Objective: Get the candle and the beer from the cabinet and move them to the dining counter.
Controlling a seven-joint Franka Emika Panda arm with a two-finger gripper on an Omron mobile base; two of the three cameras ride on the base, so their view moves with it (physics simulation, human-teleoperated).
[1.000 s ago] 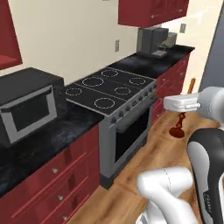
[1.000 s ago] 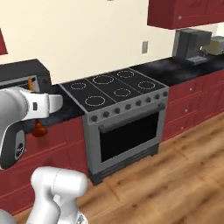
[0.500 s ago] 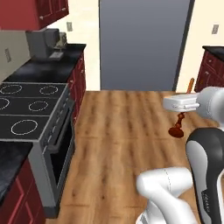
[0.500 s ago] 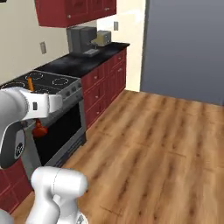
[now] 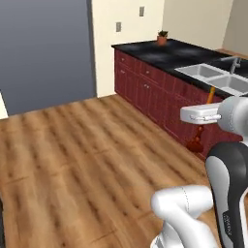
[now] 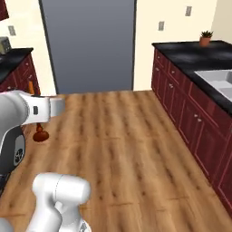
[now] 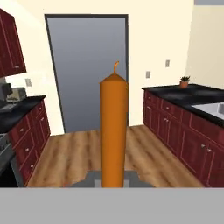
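My gripper (image 5: 204,121) is shut on the candle (image 5: 210,95), a thin orange taper whose dark red holder and round foot (image 5: 195,145) hang below the hand. From the other side, the gripper (image 6: 37,118) holds the candle (image 6: 31,86) upright above the wooden floor, its foot (image 6: 40,134) well off the ground. In the hand view the orange candle (image 7: 113,131) stands straight up the middle of the picture. The beer, the cabinet and the dining counter are out of view.
A black worktop with a steel sink (image 5: 213,73) and a small potted plant (image 5: 162,37) runs along red cupboard fronts (image 5: 145,87) to my right. A tall grey panel (image 6: 88,43) stands ahead. Another red unit (image 7: 26,135) with a toaster (image 7: 15,93) lies left. Wooden floor (image 6: 122,136) spreads between.
The whole picture has swung as the base turned: the microwave has left the views, the stove nearly so, and the sink counter has come in. The candle stays in my shut gripper.
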